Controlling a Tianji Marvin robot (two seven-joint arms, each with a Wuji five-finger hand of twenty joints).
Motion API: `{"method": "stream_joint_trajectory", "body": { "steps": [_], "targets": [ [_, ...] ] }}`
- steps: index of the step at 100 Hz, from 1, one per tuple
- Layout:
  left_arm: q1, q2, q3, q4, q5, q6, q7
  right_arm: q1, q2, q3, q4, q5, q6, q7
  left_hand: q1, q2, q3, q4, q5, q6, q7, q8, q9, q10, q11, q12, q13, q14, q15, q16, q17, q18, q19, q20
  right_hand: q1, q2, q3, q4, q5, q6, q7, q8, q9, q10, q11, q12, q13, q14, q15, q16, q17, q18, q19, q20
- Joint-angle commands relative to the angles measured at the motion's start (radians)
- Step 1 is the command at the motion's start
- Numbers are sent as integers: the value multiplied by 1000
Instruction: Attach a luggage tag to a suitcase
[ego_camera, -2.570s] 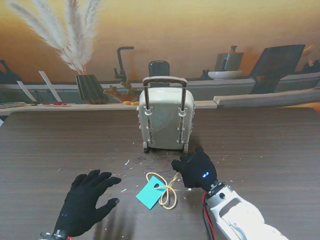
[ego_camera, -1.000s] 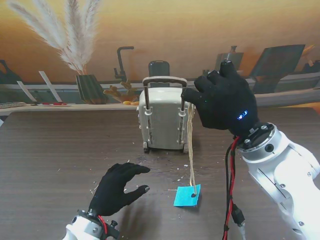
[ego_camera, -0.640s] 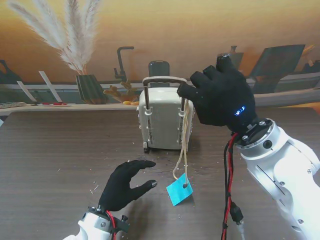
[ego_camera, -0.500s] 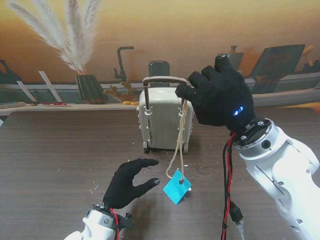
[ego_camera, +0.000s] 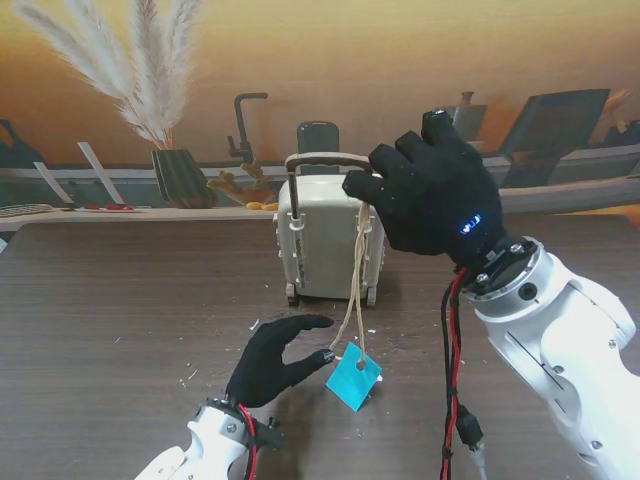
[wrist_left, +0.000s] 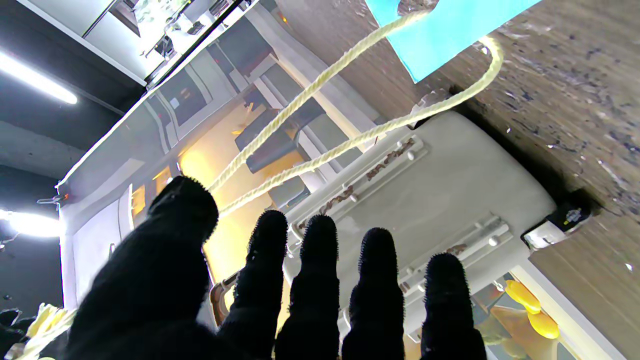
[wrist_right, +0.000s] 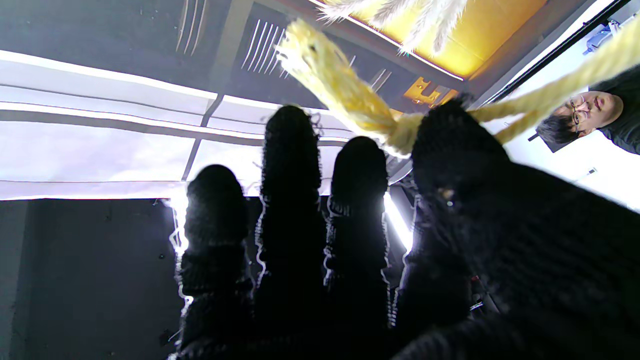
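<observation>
A small beige suitcase (ego_camera: 322, 245) stands upright mid-table, its pull handle (ego_camera: 330, 159) raised. My right hand (ego_camera: 432, 198) hovers at the handle's right end, thumb and forefinger pinched on the cream string (ego_camera: 356, 285). The turquoise luggage tag (ego_camera: 353, 379) hangs from that string, its lower corner well above the table. My left hand (ego_camera: 279, 357) is open beside the tag, fingertips close to it; contact is unclear. The left wrist view has the tag (wrist_left: 445, 30), the string (wrist_left: 350, 145) and the suitcase (wrist_left: 450, 190) beyond my spread fingers (wrist_left: 315, 280). In the right wrist view the string (wrist_right: 345, 100) is pinched at my thumb.
The dark wood table (ego_camera: 100, 320) carries small pale crumbs in front of the suitcase. Behind it runs a ledge with a dark vase of pampas grass (ego_camera: 178, 175), a tap-shaped piece (ego_camera: 245, 125) and dishes. A person (wrist_right: 590, 115) appears in the right wrist view.
My right hand lifted the tag by its string from the table to the suitcase handle and drifted slightly left. My left hand slid right and forward until its fingertips neared the hanging tag.
</observation>
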Motion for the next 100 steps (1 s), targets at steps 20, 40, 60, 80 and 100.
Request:
{"method": "stream_joint_trajectory", "body": {
  "steps": [20, 40, 60, 80, 100],
  "targets": [
    [-62, -16, 41, 38, -8, 33, -8, -1, 4, -2, -8, -3, 2, 4, 9, -44, 81, -12, -107, -41, -80, -60, -40, -30, 15, 20, -1, -4, 22, 37, -21, -6, 25, -30, 39, 59, 22, 36, 79, -105, 67, 73, -1, -10, 0, 15, 15, -5, -2, 6, 3, 1, 8, -5],
    [-109, -20, 73, 74, -15, 50, -11, -4, 4, -5, -6, -3, 3, 1, 40, -71, 218, -18, -111, -54, -61, -65, -41, -38, 24, 21, 0, -8, 30, 40, -22, -8, 27, -35, 39, 59, 22, 36, 79, -105, 66, 73, -2, -9, -1, 16, 15, -7, -3, 7, 3, -1, 7, -5],
    [-162, -28, 105, 124, -27, 51, -4, -7, 3, -3, -6, -2, 4, -1, 134, -40, 280, -58, -108, -81, -33, -62, -25, -46, 41, 28, 12, -11, 53, 50, -23, -15, 44, -27, 39, 59, 21, 35, 79, -104, 66, 74, -1, -10, 0, 16, 17, -5, -3, 7, 3, -1, 7, -6],
    [-200, -31, 129, 168, -50, 25, -18, -5, 3, 0, -3, 1, 5, -4, 192, 3, 256, -93, -76, -151, 18, -48, 1, -56, 52, 30, 23, -15, 69, 54, -27, -21, 53, -26, 40, 60, 22, 36, 79, -105, 66, 74, 0, -10, 0, 16, 17, -6, -3, 7, 3, -1, 7, -6],
    [-221, -35, 141, 194, -94, 6, -39, -2, 2, 3, -1, 5, 7, -7, 294, 40, 143, -95, 3, -218, 95, -21, 72, -59, 35, 170, 49, -15, 91, 59, -21, -19, 68, -24, 40, 60, 21, 35, 79, -105, 66, 75, -1, -9, -1, 16, 16, -5, -4, 7, 3, -1, 7, -6]
  ]
}}
